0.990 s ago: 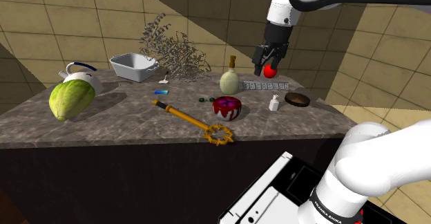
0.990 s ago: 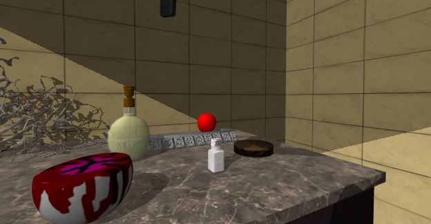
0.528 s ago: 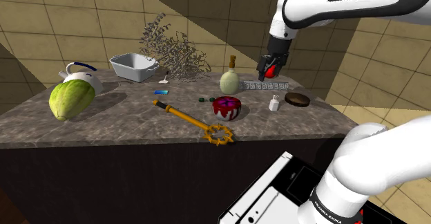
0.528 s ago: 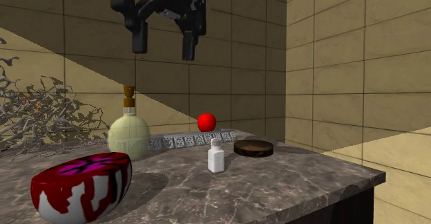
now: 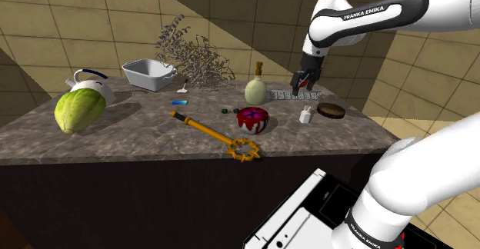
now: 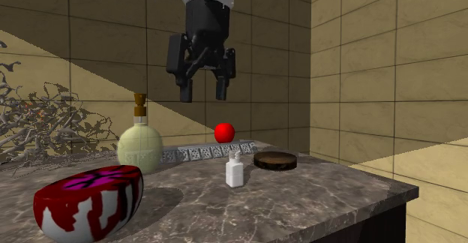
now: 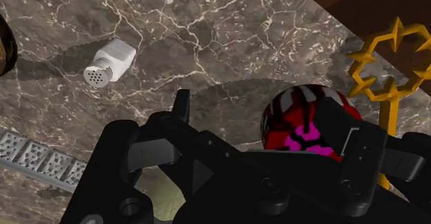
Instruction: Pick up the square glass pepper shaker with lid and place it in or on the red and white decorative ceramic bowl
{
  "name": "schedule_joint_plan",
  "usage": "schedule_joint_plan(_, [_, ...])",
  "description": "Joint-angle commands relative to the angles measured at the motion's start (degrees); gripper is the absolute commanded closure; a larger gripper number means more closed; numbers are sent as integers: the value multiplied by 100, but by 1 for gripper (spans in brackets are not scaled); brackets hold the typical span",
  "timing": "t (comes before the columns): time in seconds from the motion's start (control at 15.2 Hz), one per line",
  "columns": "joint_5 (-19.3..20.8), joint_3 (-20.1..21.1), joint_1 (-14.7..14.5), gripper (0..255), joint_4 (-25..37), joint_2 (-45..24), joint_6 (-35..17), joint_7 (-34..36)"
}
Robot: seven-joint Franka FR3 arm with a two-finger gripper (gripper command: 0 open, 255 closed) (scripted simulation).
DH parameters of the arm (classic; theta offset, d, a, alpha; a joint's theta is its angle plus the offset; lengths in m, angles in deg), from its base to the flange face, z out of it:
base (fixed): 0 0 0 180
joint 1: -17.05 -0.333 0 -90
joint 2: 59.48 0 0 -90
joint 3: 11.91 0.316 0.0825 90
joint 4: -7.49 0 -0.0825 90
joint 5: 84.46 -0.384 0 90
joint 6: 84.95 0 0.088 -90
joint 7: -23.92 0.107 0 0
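the step in hand, as i read it, is the approach. the end effector [image 6: 203, 91] hangs in the air above the surface [image 6: 315, 193], its two black fingers spread apart with nothing between them. the pepper shaker [image 6: 235, 169] stands upright on the surface, below the end effector and a little off to one side, untouched. it is a small pale bottle with a square body and a perforated cap, and in the wrist view it lies off to one side of the end effector, not straight under it. the red and white bowl [image 6: 90, 200], with magenta marks inside, rests on the surface on the other side of the end effector, well apart from the shaker. a dark round dish [image 6: 276, 160] lies near the shaker, a red ball [image 6: 224, 133] sits beyond it by the wall, and a pale green bottle [image 6: 140, 145] stands further off. the next move likely calls for shifting the end effector sideways until the shaker lies squarely below the gap. it would then come straight down with the fingers wide and lined up with two flat faces, low enough to grip the body and not the narrower cap. the shaker looks small and light, so an off-centre descent could tip it toward the dish. the carry to the bowl is not yet begun.
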Motion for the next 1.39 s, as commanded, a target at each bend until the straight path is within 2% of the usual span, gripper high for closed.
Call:
schedule_joint_plan(0.0, [31, -230, 61, 0, 62, -246, -183, -223])
schedule_joint_plan(0.46, [-196, -1017, 141, 0, 531, -1468, -883, -1054])
schedule_joint_plan(0.86, [-874, -1583, 228, 0, 1177, -2736, -1330, -1981])
schedule_joint_plan(0.99, [-1141, -1682, 299, 0, 1399, -3120, -1410, -2270])
schedule_joint_plan(1.32, [-1338, -1671, 335, 0, 1256, -3383, -1769, -2409])
